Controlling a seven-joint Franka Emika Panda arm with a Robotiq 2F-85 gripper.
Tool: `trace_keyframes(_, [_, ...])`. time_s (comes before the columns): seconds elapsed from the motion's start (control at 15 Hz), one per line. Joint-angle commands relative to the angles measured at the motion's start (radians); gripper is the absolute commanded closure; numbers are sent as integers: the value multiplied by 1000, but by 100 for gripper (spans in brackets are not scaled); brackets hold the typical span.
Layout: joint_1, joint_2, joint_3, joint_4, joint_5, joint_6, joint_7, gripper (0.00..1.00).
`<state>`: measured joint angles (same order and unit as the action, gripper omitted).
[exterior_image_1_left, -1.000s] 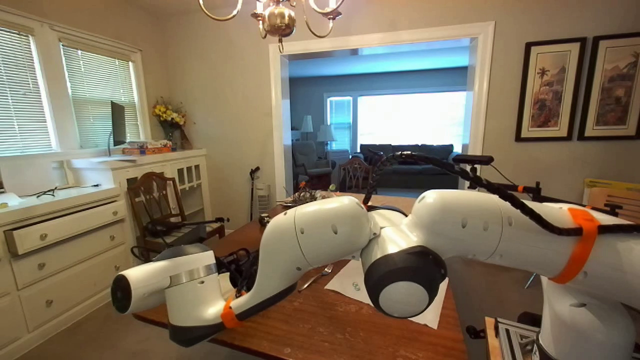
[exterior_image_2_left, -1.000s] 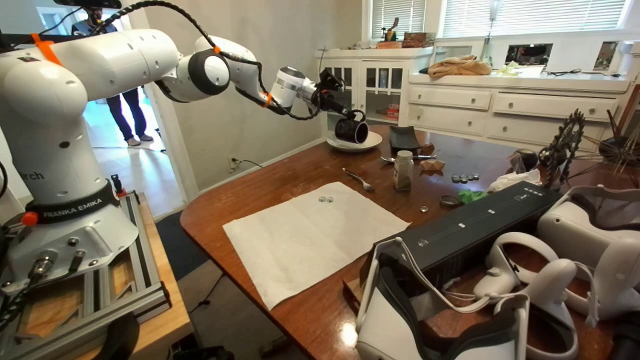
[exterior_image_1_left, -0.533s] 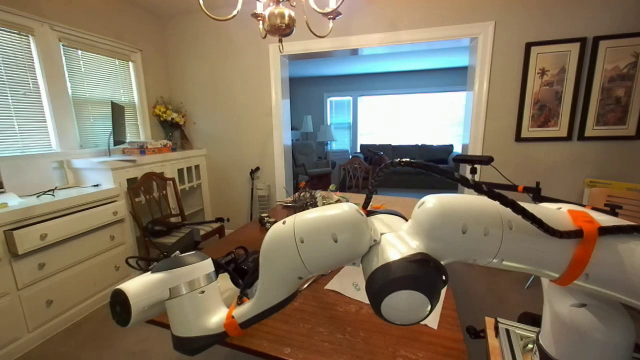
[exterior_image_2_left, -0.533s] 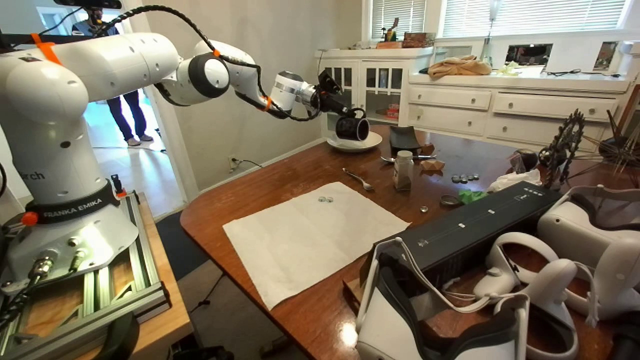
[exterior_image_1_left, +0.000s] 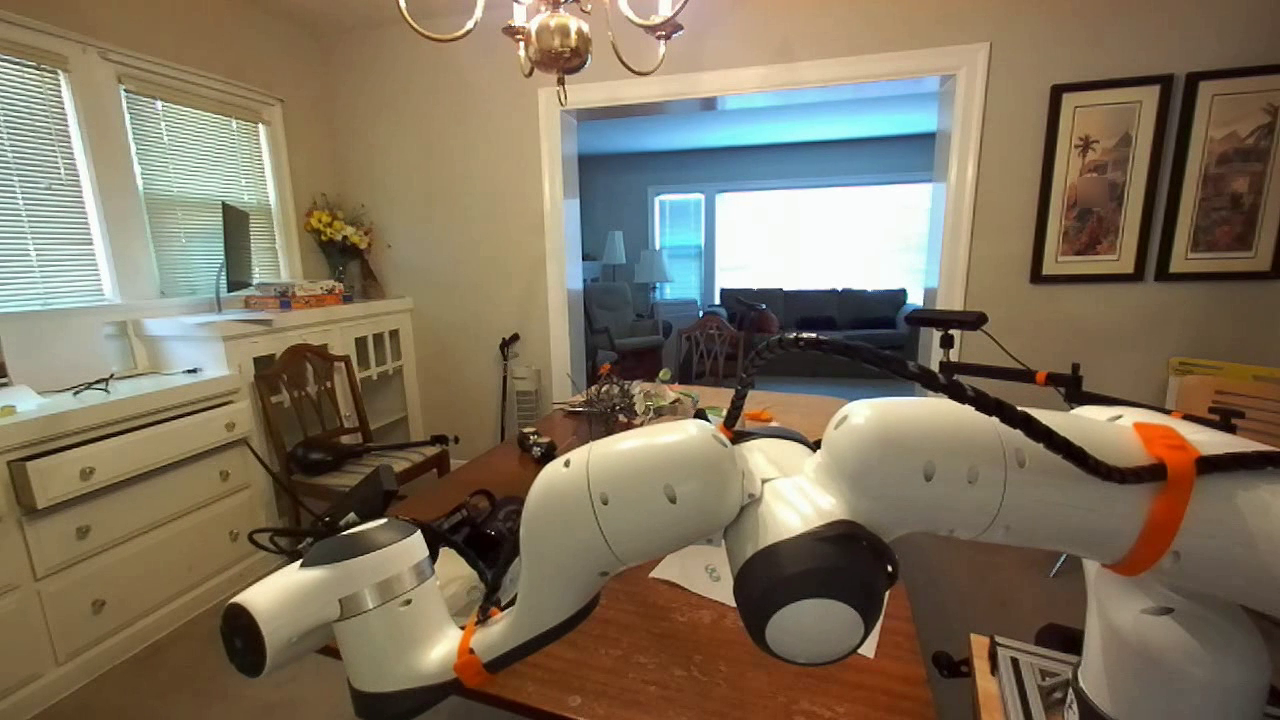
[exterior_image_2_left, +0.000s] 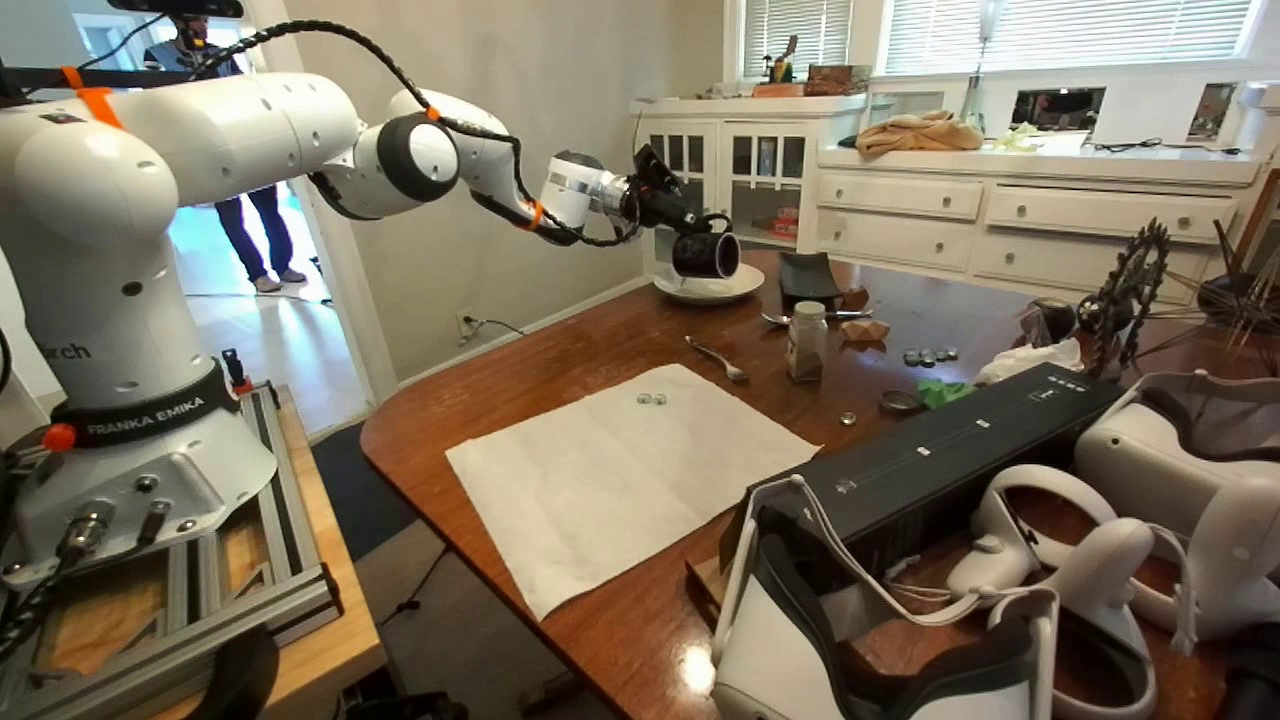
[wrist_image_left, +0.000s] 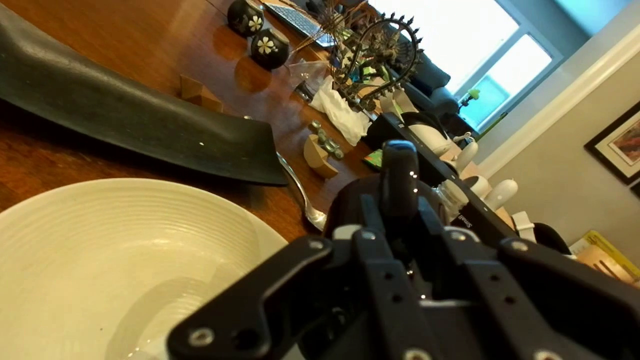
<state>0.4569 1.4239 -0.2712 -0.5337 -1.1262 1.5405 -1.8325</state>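
Dark mug (exterior_image_2_left: 698, 256), upper centre in an exterior view, tipped sideways, mouth toward frame right. Gripper (wrist_image_left: 399, 212) pinches its handle (wrist_image_left: 399, 172). Pale plate (wrist_image_left: 125, 255), lower left in wrist view, lies near; any gap between mug and plate hard to judge.

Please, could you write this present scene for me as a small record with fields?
Held: dark mug, on its side in the air, handle upward
Hand: closed on that handle
Plate: white, on the table
Near plate: black curved dish
Paper: white sheet, two small round pieces on it
Jar: upright, on the table
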Motion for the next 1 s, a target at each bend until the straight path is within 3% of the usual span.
trace_keyframes(0.0, [2,34,-4,51,-45,-23,-34,95])
trace_keyframes(0.73, [12,40,-26,39,-97,-71,-97,95])
trace_keyframes(0.8, [15,66,-49,79,-88,-86,-118,95])
trace_keyframes(0.93, [14,45,-37,41,-121,-98,-111,95])
